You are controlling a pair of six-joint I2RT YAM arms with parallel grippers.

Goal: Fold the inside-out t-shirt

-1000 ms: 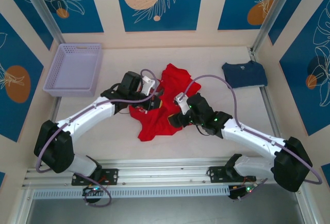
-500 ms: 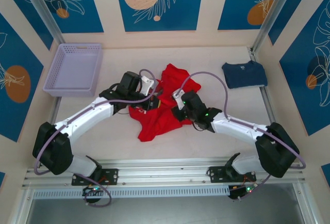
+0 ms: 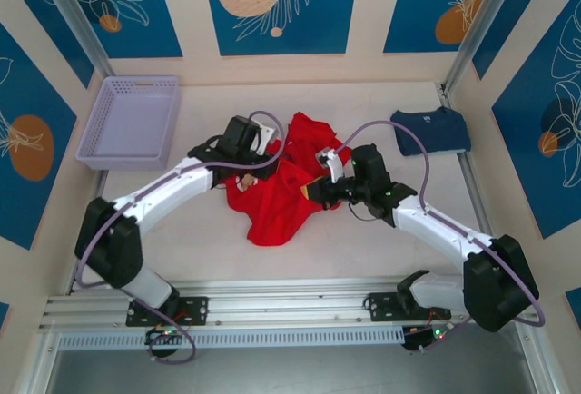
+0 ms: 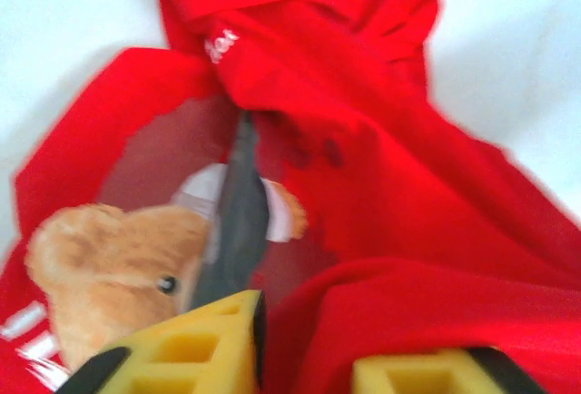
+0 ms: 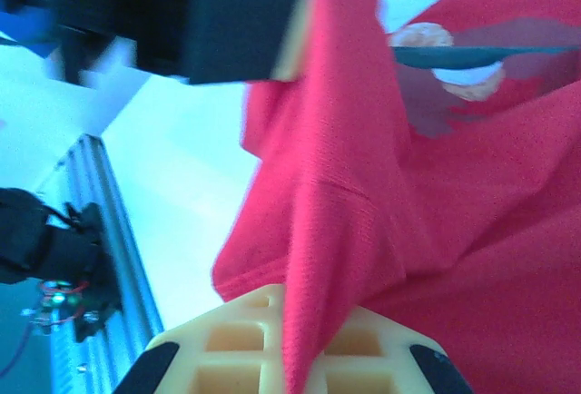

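Two grippers are at the inside-out t-shirt (image 3: 277, 212), which lies crumpled at the middle of the table (image 3: 182, 231). Right gripper (image 5: 304, 344): fingers clamped on a raised ridge of red cloth. Left gripper (image 4: 309, 362): cloth is bunched between its fingers; they are opening, not clamped. Recommendation: before any fold, grip the cloth with the left gripper too, then draw the two holds apart to spread the shirt flat and low, clear of the lavender basket (image 3: 109, 153) and navy t-shirt (image 3: 431, 131) beyond.

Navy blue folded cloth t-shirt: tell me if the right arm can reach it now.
Probably not yet: the right tool is shut on the bright red cloth t-shirt. Once released, the bare table toward the navy blue folded cloth t-shirt looks free.
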